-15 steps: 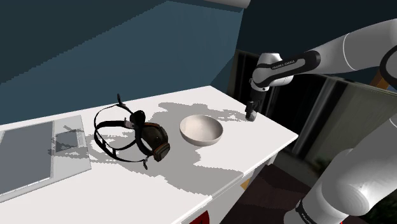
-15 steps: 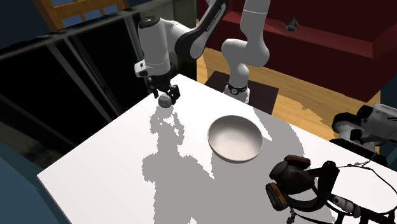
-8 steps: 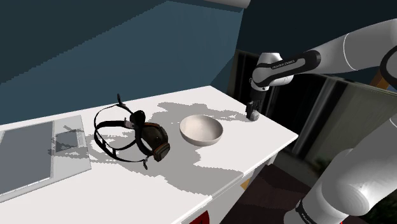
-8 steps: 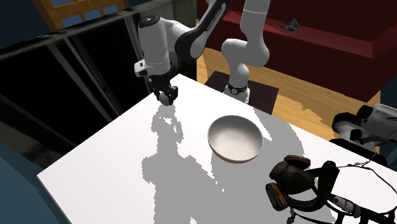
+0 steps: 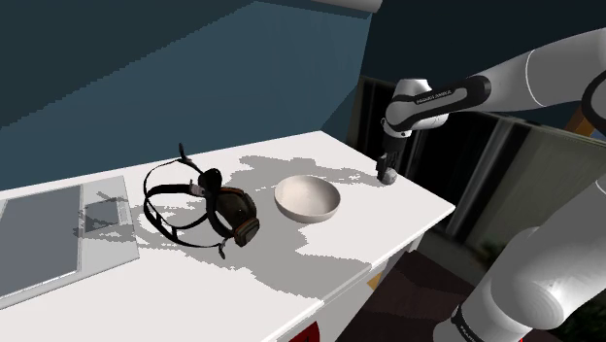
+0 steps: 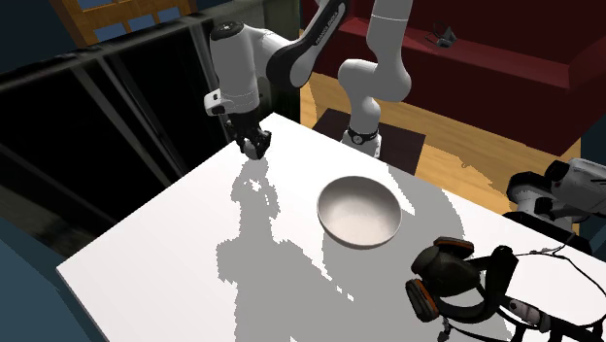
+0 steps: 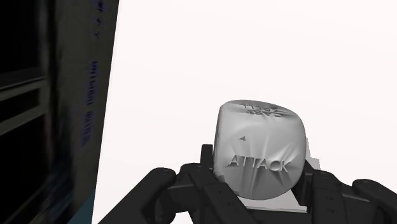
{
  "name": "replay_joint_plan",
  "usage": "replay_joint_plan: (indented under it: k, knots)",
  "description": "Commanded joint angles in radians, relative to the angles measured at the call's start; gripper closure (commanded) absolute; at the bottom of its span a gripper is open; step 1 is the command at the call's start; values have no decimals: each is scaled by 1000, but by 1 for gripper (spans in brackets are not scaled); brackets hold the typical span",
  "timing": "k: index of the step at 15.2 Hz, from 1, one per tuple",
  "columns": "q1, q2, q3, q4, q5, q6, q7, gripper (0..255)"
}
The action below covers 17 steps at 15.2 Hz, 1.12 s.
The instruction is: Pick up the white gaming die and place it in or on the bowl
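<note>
The die [image 7: 261, 153] is a pale grey rounded cube with the word ATTACK raised on one face. My black gripper [image 7: 262, 194] is shut on it, one finger against each side. In the shoulder view the gripper [image 5: 387, 173] stands at the white table's far right corner, with the die [image 5: 388, 179] showing as a small grey lump at its tip. The white bowl [image 5: 307, 199] sits upright on the table to the shoulder view's left of the gripper. In the second exterior view the gripper [image 6: 254, 146] is up and to the left of the bowl [image 6: 359, 211].
A black mask with loose straps [image 5: 209, 206] lies to the left of the bowl in the shoulder view, also seen as the mask [image 6: 456, 282] in the second exterior view. A grey flat panel [image 5: 49, 233] lies at the table's left end. The table edge [image 5: 427, 209] drops off close to the gripper.
The fingers, open around the die a second ago, have come together on it. The hand has shifted only slightly.
</note>
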Motion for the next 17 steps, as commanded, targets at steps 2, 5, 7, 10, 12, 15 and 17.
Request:
replay_joint_plan:
  k: [2,5,7,10,12,15,17]
  knots:
    - [0,-18,4,22,-4,-40,4,255]
    - [0,-34,7,48,-7,-82,7,255]
    - [0,-43,10,67,-9,-109,8,255]
    - [1,-54,13,97,-11,-151,10,255]
    - [1,-61,15,118,-11,-178,11,255]
    - [2,-69,18,151,-12,-219,11,255]
    - [3,-74,20,174,-12,-246,12,255]
